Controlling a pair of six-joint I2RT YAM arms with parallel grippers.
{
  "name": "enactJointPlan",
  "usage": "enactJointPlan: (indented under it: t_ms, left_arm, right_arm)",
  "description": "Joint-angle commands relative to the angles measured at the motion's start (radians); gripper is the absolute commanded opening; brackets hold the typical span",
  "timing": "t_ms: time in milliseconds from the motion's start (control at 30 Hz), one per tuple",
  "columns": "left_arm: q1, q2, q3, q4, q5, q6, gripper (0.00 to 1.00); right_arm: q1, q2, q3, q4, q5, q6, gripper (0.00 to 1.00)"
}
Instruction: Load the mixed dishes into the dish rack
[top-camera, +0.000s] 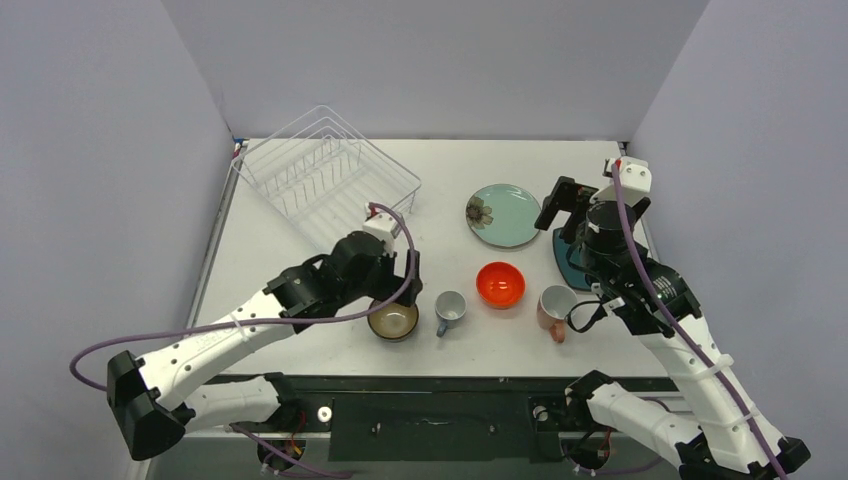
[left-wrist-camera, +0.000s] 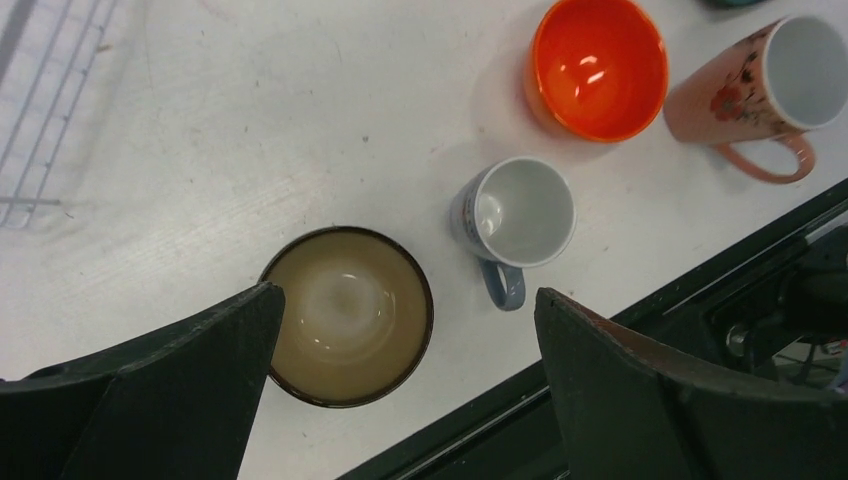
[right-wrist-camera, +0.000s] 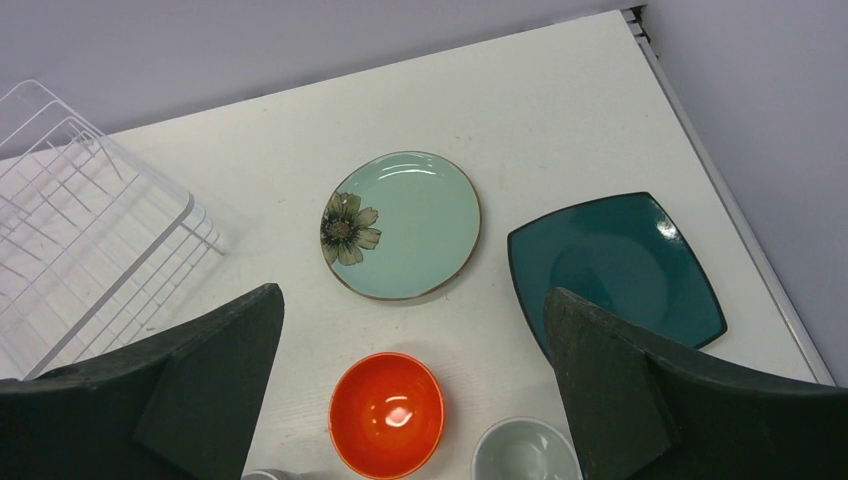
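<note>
Twice gaping wide, gripping nothing. Hovering left fingers (left-wrist-camera: 190, 390) over a brown bowl with beige inside (left-wrist-camera: 345, 315), beside a grey-blue mug (left-wrist-camera: 520, 215), an orange-red bowl (left-wrist-camera: 598, 65) and a pink mug (left-wrist-camera: 770, 85) on the white desk (left-wrist-camera: 250, 150). Hovering right fingers (right-wrist-camera: 190, 390) over a round pale-teal plate with dark flower (right-wrist-camera: 405, 225) and a dark-teal rounded-square plate (right-wrist-camera: 615, 265). Showing a white wire dish rack (top-camera: 325, 175) at the far-left corner.

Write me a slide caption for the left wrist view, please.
Open left gripper above the brown bowl, with grey-blue mug, orange-red bowl and pink mug beside it.
</note>
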Motion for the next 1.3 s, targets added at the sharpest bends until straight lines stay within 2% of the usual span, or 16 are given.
enactJointPlan:
  t_ms: [0,100,300,533,600,667,767,833,900,1033,1133,1167,1267]
  left_arm:
    - [-0.079,0.042,-0.035,-0.006,-0.138,-0.048,0.91]
    - [-0.13,0.078,-0.068,0.011,-0.16,-0.06,0.85]
    - [-0.184,0.099,-0.122,0.028,-0.177,-0.053,0.81]
    - [-0.214,0.101,-0.167,0.02,-0.192,-0.089,0.82]
    - [-0.215,0.055,-0.177,-0.01,-0.239,-0.151,0.82]
    - [-0.215,-0.023,-0.198,-0.01,-0.284,-0.194,0.87]
    - [-0.214,-0.158,-0.223,-0.005,-0.339,-0.231,1.0]
    - [-0.213,-0.251,-0.222,-0.014,-0.38,-0.235,0.97]
    - [-0.213,-0.336,-0.205,-0.039,-0.422,-0.229,0.96]
    - [-0.212,-0.474,-0.153,-0.084,-0.483,-0.196,0.96]
    - [-0.212,-0.552,-0.127,-0.121,-0.504,-0.188,0.96]
    - [-0.212,-0.561,-0.116,-0.128,-0.512,-0.185,0.96]
    - [-0.212,-0.589,-0.101,-0.166,-0.527,-0.188,0.96]
  right_arm:
    - [0.006,0.014,-0.008,0.007,-0.026,0.021,0.96]
    - [0.007,0.009,-0.011,0.003,-0.027,0.026,0.96]
    - [0.008,-0.002,-0.026,-0.008,-0.027,0.03,0.95]
    - [0.007,-0.004,-0.038,-0.011,-0.053,0.044,0.95]
    - [0.009,0.003,-0.04,0.003,-0.107,0.06,0.95]
    - [0.024,0.023,-0.056,0.045,-0.212,0.073,0.94]
    - [0.062,0.099,-0.087,0.118,-0.413,0.09,0.94]
    - [0.099,0.178,-0.073,0.144,-0.494,0.089,0.88]
    - [0.153,0.275,-0.03,0.138,-0.505,0.057,0.85]
    - [0.288,0.502,0.125,0.01,-0.49,-0.076,0.81]
    - [0.31,0.666,0.214,-0.028,-0.505,-0.15,0.72]
    - [0.316,0.692,0.227,-0.039,-0.537,-0.162,0.66]
    - [0.342,0.793,0.264,-0.048,-0.558,-0.21,0.61]
